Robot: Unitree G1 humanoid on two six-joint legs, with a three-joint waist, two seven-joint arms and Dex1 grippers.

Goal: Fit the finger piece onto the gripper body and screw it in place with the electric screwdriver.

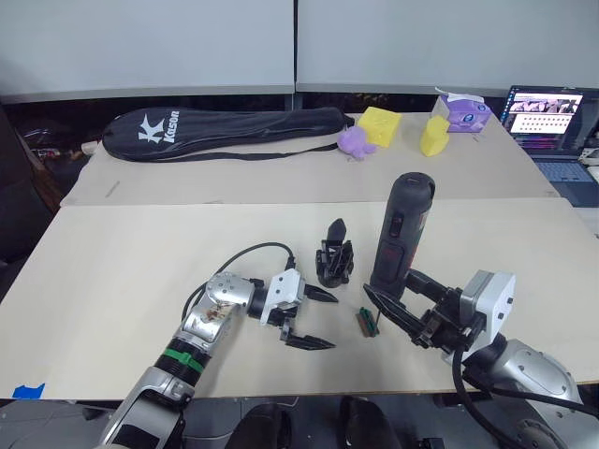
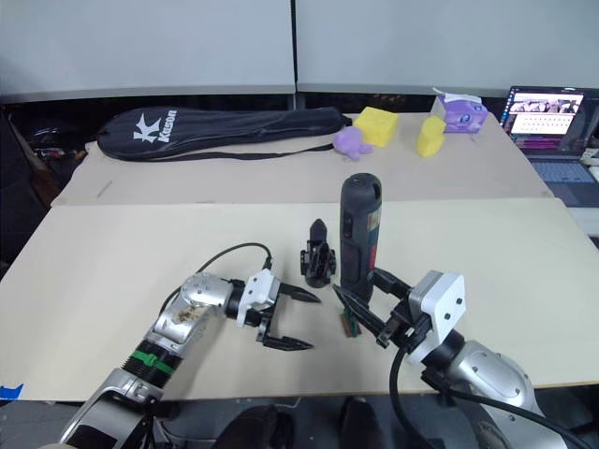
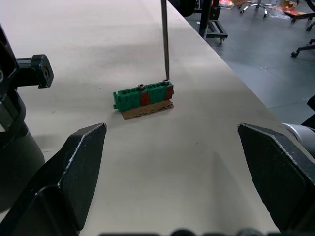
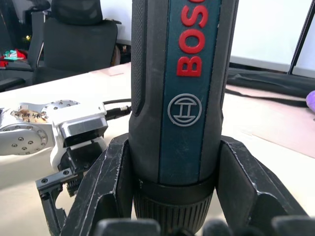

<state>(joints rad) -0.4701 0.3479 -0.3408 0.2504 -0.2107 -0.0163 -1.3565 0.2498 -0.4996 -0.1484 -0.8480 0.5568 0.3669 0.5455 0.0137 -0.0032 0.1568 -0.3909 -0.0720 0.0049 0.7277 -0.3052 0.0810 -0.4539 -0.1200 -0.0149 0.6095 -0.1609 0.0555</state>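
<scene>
My right gripper (image 1: 401, 297) is shut on the electric screwdriver (image 1: 403, 227), a dark thick cylinder with red lettering (image 4: 183, 98) that stands upright with its bit down. The thin metal bit (image 3: 164, 39) rests its tip on a small green-and-brown piece (image 3: 144, 96) lying on the table. The gripper body (image 1: 334, 254), a black block with one pointed finger sticking up, stands just left of the screwdriver. My left gripper (image 1: 323, 321) is open and empty, low over the table in front of the body, pointing at the green piece. The finger piece is the pointed finger on the gripper body.
On the back table lie a long black racket bag (image 1: 225, 131), a purple toy (image 1: 354, 142), yellow foam blocks (image 1: 380, 124), a tissue box (image 1: 461, 112) and a laptop (image 1: 552, 117). The table's front edge (image 1: 309, 395) runs close under both grippers.
</scene>
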